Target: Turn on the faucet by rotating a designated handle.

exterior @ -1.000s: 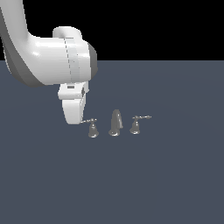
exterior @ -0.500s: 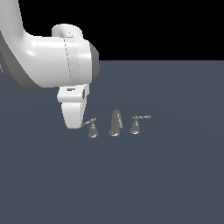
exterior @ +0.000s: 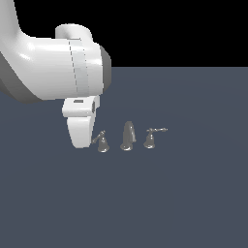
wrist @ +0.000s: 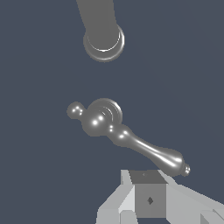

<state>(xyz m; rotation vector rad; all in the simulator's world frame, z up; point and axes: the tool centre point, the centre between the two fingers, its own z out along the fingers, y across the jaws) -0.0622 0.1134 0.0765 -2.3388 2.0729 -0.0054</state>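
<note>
We saw a plain slate worktop (exterior: 193, 193), black backdrop, one faucet (exterior: 128, 136) with two levers; end effector (exterior: 83, 133) state unclear.

The central spout (exterior: 128, 136) stood as the landmark on the desk (exterior: 193, 193). On the exterior view's left of it, the designated handle (exterior: 100, 141) sat close, its lever tip just beside the fingers (wrist: 148, 199). On the spout's other side stood the twin handle (exterior: 151, 137). Open desk lay in front of the spout.
</note>
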